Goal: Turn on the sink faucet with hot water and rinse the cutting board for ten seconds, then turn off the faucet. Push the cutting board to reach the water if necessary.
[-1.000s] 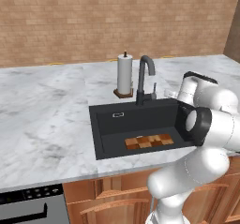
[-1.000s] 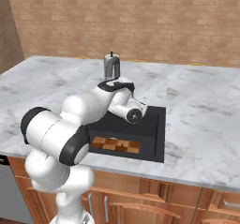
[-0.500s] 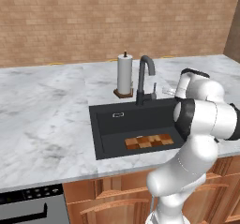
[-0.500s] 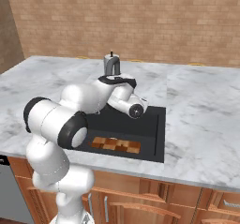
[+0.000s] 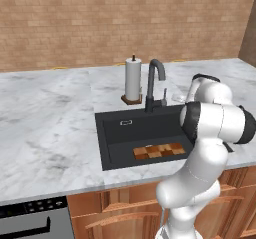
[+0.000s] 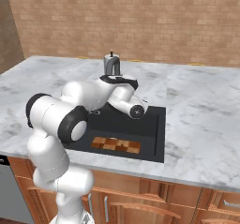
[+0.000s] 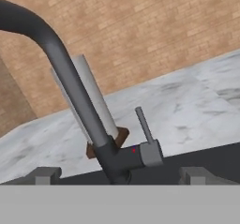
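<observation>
One arm link hides the sink (image 6: 157, 124) partly, left of cutting board (image 6: 116, 145)

Base views flank the sink (image 5: 120, 133); hand view faces the faucet (image 7: 84, 110) closely.

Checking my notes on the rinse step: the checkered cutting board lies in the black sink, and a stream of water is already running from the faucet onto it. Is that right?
Not quite. The cutting board does lie in the sink, but no water is running: in the left base view the faucet has no stream under its spout, and the board sits toward the sink's front, away from it.
</observation>
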